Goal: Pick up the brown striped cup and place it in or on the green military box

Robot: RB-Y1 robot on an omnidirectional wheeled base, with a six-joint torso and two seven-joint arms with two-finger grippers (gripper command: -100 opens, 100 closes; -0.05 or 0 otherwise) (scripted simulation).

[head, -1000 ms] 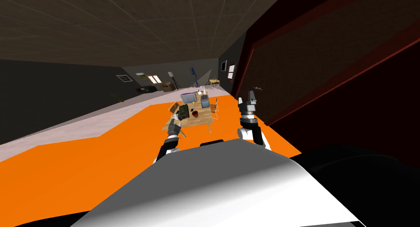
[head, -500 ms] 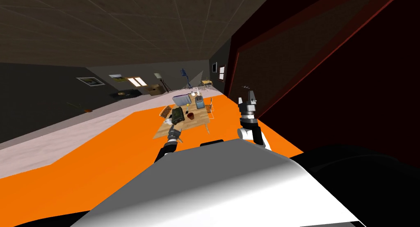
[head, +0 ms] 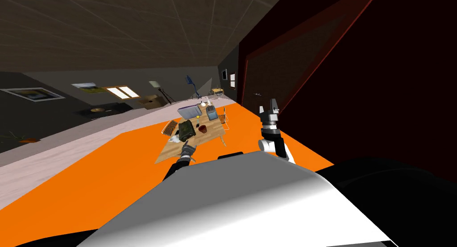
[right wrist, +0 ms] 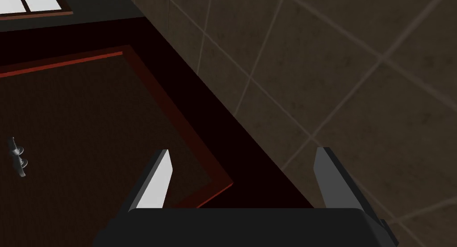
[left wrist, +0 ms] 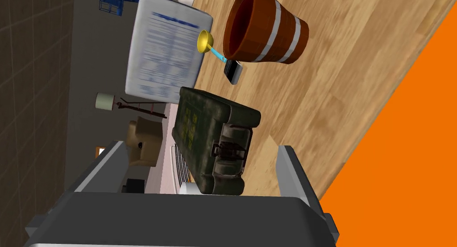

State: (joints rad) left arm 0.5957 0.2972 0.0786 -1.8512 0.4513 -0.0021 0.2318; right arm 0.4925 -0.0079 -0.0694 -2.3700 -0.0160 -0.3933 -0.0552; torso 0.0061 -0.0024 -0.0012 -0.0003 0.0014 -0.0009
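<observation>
Plainly the left claw (left wrist: 201,146) is the nearer one: its 2 fingers stand apart and empty, with the green box (left wrist: 196,124) just ahead, framed between the tips. The brown cup (left wrist: 267,32) with 2 pale bands sits on the wooden bench (left wrist: 357,79) to the right of the box, about as far out and apart from the box. Its mouth seems to point away from the bench top, so it is likely upright. The reach need not pass the box first. The right claw (head: 269,109) is raised well away from the bench, its fingers also spread.
</observation>
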